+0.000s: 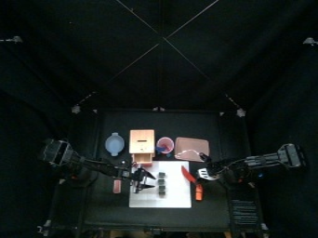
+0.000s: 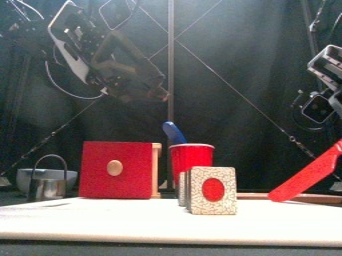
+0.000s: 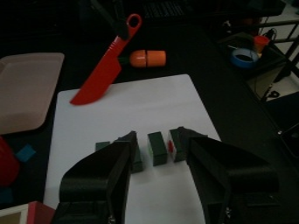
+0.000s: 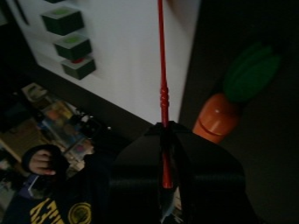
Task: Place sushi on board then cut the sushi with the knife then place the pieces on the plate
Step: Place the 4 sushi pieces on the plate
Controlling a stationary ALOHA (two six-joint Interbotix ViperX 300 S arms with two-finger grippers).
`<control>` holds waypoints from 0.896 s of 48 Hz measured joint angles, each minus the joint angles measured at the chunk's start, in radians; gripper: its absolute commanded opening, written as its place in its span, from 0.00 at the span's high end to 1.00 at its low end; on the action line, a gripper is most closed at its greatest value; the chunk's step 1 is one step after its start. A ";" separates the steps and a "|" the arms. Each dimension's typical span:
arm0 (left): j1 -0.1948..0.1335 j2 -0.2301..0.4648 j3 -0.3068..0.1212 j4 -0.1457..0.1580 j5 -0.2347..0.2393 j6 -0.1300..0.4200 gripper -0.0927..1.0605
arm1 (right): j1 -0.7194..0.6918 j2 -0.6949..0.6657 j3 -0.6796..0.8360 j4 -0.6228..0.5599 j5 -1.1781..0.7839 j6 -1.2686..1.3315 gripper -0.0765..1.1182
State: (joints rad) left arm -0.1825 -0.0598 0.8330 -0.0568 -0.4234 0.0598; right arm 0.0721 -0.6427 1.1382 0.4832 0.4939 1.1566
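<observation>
The sushi roll lies on the white board [image 1: 168,197] split into four dark green pieces [image 3: 152,147], also seen as blocks [image 4: 73,45] in the right wrist view. In the front view one piece [image 2: 211,190] shows its red centre. My left gripper [image 3: 152,175] hovers open well above the board's left part [image 1: 134,177], left of the pieces. My right gripper [image 4: 167,166] is shut on the handle of the red knife [image 4: 162,79]. The knife [image 2: 307,175] hangs slanted over the board's right side, apart from the pieces.
Behind the board stand a wooden box with a red drawer front [image 2: 118,170], a red cup [image 2: 191,160] holding a blue knife [image 2: 173,131], the pink tray [image 1: 192,149] and a blue-grey bowl [image 1: 114,144]. A toy carrot [image 4: 216,114] lies beside the board's right edge. A metal cutter [image 2: 50,175] sits far left.
</observation>
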 measured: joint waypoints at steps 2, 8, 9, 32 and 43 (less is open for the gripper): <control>0.000 0.000 0.002 0.000 0.000 0.000 0.22 | 0.017 0.000 -0.006 -0.034 0.018 0.052 0.55; 0.002 0.000 0.008 0.000 0.000 -0.002 0.22 | 0.074 0.011 -0.032 -0.129 0.040 0.164 0.48; 0.000 0.000 0.009 0.000 0.000 0.000 0.22 | 0.080 0.015 -0.037 -0.143 0.038 0.179 0.45; -0.003 0.000 0.018 -0.003 0.000 -0.002 0.22 | 0.172 0.081 -0.081 -0.227 -0.072 0.242 0.26; -0.005 0.002 0.020 -0.005 0.000 -0.002 0.22 | 0.158 0.089 -0.130 -0.419 -0.124 0.199 0.26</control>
State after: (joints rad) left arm -0.1871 -0.0583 0.8529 -0.0614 -0.4234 0.0583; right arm 0.2301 -0.5538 1.0078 0.0644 0.3697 1.3560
